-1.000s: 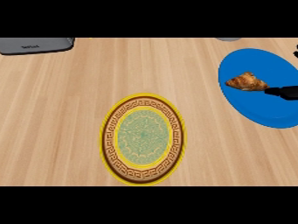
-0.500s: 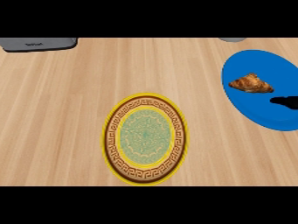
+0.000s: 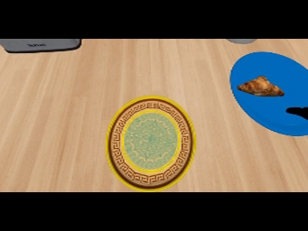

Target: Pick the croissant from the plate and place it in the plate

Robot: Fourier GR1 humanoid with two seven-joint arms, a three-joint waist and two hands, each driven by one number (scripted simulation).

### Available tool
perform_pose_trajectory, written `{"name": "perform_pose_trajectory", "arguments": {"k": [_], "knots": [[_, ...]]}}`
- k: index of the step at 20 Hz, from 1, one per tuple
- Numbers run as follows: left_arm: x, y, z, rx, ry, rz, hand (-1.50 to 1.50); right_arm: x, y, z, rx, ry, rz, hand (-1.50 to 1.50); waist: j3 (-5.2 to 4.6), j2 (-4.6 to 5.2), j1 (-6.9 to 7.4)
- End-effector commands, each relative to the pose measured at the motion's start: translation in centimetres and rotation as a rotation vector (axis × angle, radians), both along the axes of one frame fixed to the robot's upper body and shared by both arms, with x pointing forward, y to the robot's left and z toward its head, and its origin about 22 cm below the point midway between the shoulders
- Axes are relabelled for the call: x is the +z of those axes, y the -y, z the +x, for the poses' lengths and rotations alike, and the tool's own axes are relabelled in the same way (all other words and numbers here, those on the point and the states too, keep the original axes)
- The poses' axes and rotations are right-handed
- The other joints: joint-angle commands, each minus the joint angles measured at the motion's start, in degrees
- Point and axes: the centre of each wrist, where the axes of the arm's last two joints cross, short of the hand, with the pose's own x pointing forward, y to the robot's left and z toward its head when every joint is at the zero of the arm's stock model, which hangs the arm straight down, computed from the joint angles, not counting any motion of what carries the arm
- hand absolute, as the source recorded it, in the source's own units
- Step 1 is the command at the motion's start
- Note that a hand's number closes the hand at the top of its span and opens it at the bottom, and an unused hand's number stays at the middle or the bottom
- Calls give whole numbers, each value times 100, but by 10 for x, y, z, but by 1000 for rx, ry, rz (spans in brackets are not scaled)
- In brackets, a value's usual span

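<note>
- Croissant [image 3: 261,86] lies on the blue plate [image 3: 249,108] at the right of the wooden counter [image 3: 63,113], in that plate's upper half.
- Only a black tip of the right hand [image 3: 306,112] shows at the right edge, over the blue plate's lower part and apart from the croissant; whether its fingers are spread or curled cannot be told.
- Yellow plate [image 3: 151,143] with a brown key-pattern ring and green centre sits mid-counter, well apart from the blue plate.
- Grey appliance [image 3: 39,44] at the top left carries a small label too blurred to read.
</note>
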Motion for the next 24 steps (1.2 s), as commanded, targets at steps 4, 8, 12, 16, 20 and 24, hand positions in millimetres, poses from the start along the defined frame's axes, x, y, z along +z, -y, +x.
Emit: {"name": "perform_pose_trajectory", "arguments": {"k": [4,8,12,16,20,24], "knots": [[41,-4,99,-124,488,47,0,-5,24,-16,-44,-15,-28,-150,8,-13,-143],[42,-5,103,-125,487,46,0,-9,26,-17,-69,-15,-35,-150,11,16,-78],[41,-6,100,-141,483,49,0,-3,43,-25,-114,5,-33,-150,14,3,-85],[40,-6,102,-142,486,52,0,-7,51,-32,-125,9,-29,-150,14,3,-124],[41,-7,101,-132,485,57,0,-11,66,-48,-201,-5,-41,-150,18,1,-126],[38,-10,103,-141,482,63,0,-7,71,-48,-213,9,-46,-150,6,-5,-81]]}}
